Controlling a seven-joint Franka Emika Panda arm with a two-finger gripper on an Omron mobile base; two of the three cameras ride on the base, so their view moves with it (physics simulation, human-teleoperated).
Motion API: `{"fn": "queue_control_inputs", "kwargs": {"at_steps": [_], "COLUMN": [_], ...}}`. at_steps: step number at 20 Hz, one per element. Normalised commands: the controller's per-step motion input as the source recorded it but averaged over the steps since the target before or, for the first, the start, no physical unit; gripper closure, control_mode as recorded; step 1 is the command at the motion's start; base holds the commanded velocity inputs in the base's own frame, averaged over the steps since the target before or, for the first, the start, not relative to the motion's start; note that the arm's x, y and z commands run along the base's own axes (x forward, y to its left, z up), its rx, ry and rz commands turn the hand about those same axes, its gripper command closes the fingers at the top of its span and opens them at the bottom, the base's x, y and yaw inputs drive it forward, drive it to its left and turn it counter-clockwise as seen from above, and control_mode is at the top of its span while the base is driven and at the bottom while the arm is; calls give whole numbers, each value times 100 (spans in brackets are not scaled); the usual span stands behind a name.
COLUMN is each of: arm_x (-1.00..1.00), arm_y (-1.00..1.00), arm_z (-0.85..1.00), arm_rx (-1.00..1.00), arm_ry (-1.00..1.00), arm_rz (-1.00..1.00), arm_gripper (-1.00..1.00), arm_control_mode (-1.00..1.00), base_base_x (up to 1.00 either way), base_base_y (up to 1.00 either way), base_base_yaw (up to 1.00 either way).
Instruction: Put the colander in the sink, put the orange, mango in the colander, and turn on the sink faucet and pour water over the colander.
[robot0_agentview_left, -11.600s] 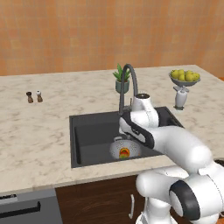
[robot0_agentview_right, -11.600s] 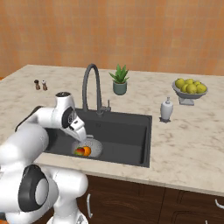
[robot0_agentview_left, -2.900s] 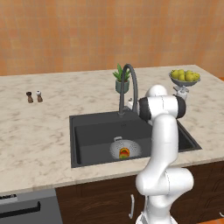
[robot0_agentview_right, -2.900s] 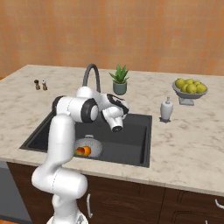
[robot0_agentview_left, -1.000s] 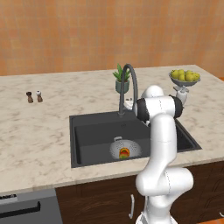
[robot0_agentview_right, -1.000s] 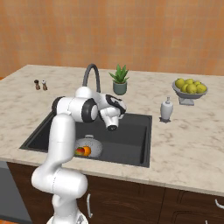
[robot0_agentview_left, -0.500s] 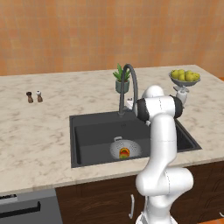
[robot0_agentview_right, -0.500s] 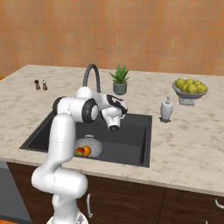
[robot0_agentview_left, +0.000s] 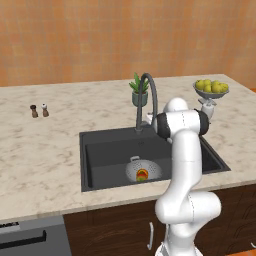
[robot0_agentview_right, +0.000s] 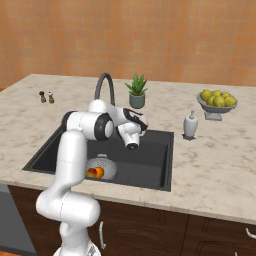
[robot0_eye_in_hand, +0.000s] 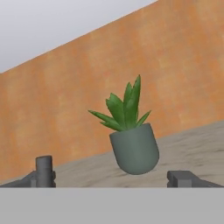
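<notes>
Faucet step in hand, judging by layout: colander (robot0_agentview_left: 142, 171) already down in the sink (robot0_agentview_left: 105, 155), near the front, holding the orange (robot0_agentview_right: 99, 172) and the mango (robot0_agentview_right: 91, 173) side by side. Water not seen running. Pincer (robot0_agentview_right: 132, 145) raised above the basin, just beside the base of the sink faucet (robot0_agentview_left: 149, 95), on its right side as seen from the right base view. Hand camera looking past two dark finger tips (robot0_eye_in_hand: 44, 169) at the potted plant (robot0_eye_in_hand: 134, 139) on the counter (robot0_agentview_left: 60, 130); tips set well apart, so pincer spread wide, gripping nothing. Lever too small to make out clearly.

Next move likely: close in on the small side lever, push or nudge it to start flow, then swing spout so water lands over colander. Risk: glancing off the gooseneck instead of the lever.

Other containers: fruit bowl (robot0_agentview_left: 211, 90) on pedestal with yellow-green fruits, far right of counter. Soap dispenser (robot0_agentview_right: 190, 125) beside sink rim. Two shakers (robot0_agentview_left: 39, 110) at left.
</notes>
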Motion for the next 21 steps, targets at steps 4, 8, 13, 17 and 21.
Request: {"fn": "queue_control_inputs", "kwargs": {"at_steps": [4, 8, 13, 17, 21], "arm_x": [0, 0, 0, 0, 0], "arm_y": [-100, -100, -100, -99, -93], "arm_z": [0, 0, 0, 0, 0], "arm_rx": [0, 0, 0, 0, 0], "arm_ry": [0, 0, 0, 0, 0], "arm_rz": [0, 0, 0, 0, 0], "arm_gripper": [-100, -100, -100, -100, -100], "arm_control_mode": [-100, -100, -100, -100, -100], "base_base_x": [0, 0, 0, 0, 0], "base_base_y": [0, 0, 0, 0, 0], "base_base_yaw": [0, 0, 0, 0, 0]}}
